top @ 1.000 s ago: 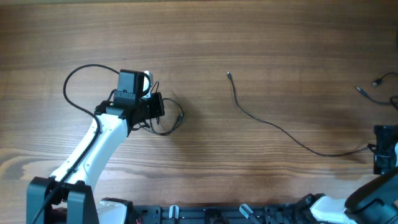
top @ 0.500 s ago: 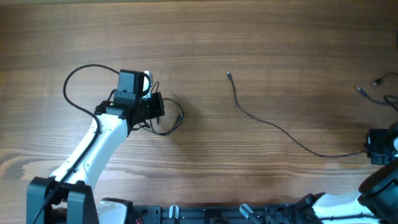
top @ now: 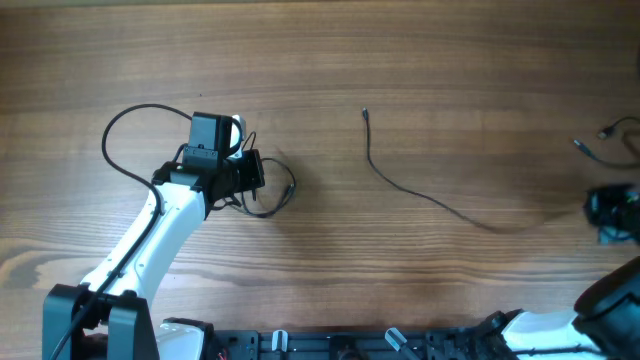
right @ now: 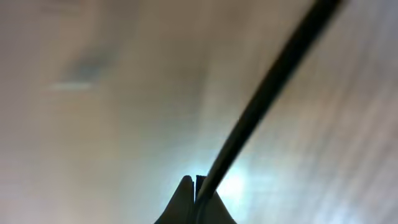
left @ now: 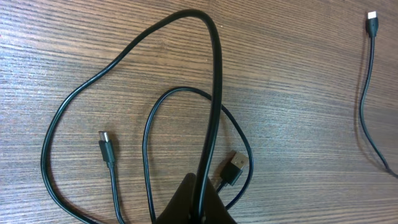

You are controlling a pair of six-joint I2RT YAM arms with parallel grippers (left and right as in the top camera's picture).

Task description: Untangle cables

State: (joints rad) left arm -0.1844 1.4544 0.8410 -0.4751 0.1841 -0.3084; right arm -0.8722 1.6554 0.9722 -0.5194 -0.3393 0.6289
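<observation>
The overhead camera is looking straight down on the whole table [top: 320,40], the left wrist camera is peering closely past the left gripper [left: 198,199] at cables [left: 214,74] ahead, sharing the long strand [left: 363,99] to its right with overhead, and the right wrist camera is sitting blurrily close behind the right gripper [right: 196,186].

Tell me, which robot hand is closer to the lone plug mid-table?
Left. The left gripper sits left of the plug; the right gripper is farther, by the right edge.
</observation>
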